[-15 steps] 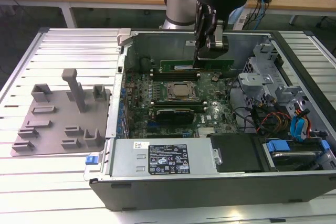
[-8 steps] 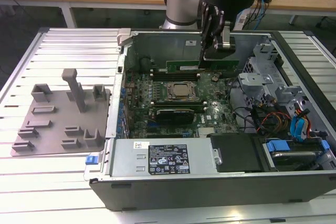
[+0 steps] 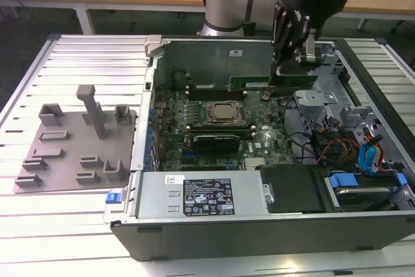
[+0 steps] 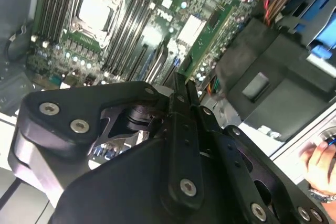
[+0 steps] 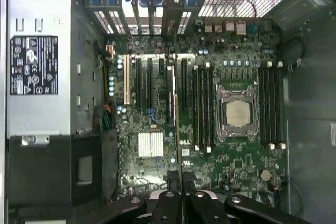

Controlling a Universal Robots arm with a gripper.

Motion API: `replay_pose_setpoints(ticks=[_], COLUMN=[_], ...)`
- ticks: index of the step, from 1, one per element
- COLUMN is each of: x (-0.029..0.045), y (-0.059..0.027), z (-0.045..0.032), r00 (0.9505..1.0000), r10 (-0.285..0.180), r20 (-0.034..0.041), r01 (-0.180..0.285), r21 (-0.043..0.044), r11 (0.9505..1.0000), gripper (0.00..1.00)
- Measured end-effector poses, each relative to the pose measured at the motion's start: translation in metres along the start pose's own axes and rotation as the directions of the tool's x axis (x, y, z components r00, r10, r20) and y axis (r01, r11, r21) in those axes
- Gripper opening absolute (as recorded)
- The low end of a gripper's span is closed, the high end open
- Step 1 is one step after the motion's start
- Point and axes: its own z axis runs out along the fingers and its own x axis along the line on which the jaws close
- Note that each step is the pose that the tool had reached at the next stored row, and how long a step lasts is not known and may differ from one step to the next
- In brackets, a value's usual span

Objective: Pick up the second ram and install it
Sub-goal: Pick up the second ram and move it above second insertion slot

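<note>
Gripper (image 3: 292, 69) is clamped shut on the second ram (image 3: 253, 83), held on edge. Misalignment with the memory slots (image 5: 202, 108) beneath the gripper could jam the stick or bend contacts.

Bright overhead light washes the slatted tabletop (image 3: 78, 225) almost white in the exterior view, while the open computer case (image 3: 194, 231) stays dimmer inside. The second ram (image 3: 253, 83), clamped in the jaws, is evenly lit. The grey tray (image 3: 65, 160) casts short, soft shadows. In the second wrist view glare bleaches the processor (image 4: 94, 11), the black gripper (image 4: 186, 83) near the lens looks soft and underexposed, and a hand (image 4: 320, 163) is blurred. In the first wrist view the vent grille (image 5: 236, 1) blows out.
</note>
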Motion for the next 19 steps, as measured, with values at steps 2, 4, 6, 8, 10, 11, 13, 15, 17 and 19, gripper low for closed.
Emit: replay_pose_setpoints(ticks=[2, 4, 6, 8, 10, 11, 13, 15, 17, 19], x=[-0.0001, 0.0002, -0.0001, -0.0055, -0.01, -0.0102, -0.0101, -0.01, -0.0099, -0.0098], y=[-0.0043, 0.0017, 0.0147, 0.021, 0.0261, 0.0277, 0.0305, 0.0314, 0.0335, 0.0349], z=[0.0016, 0.0069, 0.0102, 0.0124, 0.0149, 0.0159, 0.0182, 0.0195, 0.0223, 0.0247], r00=[1.0, 1.0, 1.0, 1.0, 1.0, 1.0, 1.0, 1.0, 1.0, 1.0], r10=[0.0, 0.0, 0.0, 0.001, 0.001, 0.001, 0.001, 0.001, 0.001, 0.001], r20=[-0.0001, 0.0007, 0.0009, 0.001, 0.0009, 0.0012, 0.0009, 0.001, 0.0011, 0.0011], r01=[0.0, 0.0, 0.0, -0.001, -0.001, -0.001, -0.001, -0.001, -0.001, -0.001], r21=[-0.0004, -0.0005, -0.0005, -0.0004, -0.0004, -0.0004, -0.0004, -0.0004, -0.0004, -0.0004], r11=[1.0, 1.0, 1.0, 1.0, 1.0, 1.0, 1.0, 1.0, 1.0, 1.0], gripper=[0.11, 0.11, 0.11, 0.11, 0.11, 0.11, 0.11, 0.11, 0.11, 0.11])
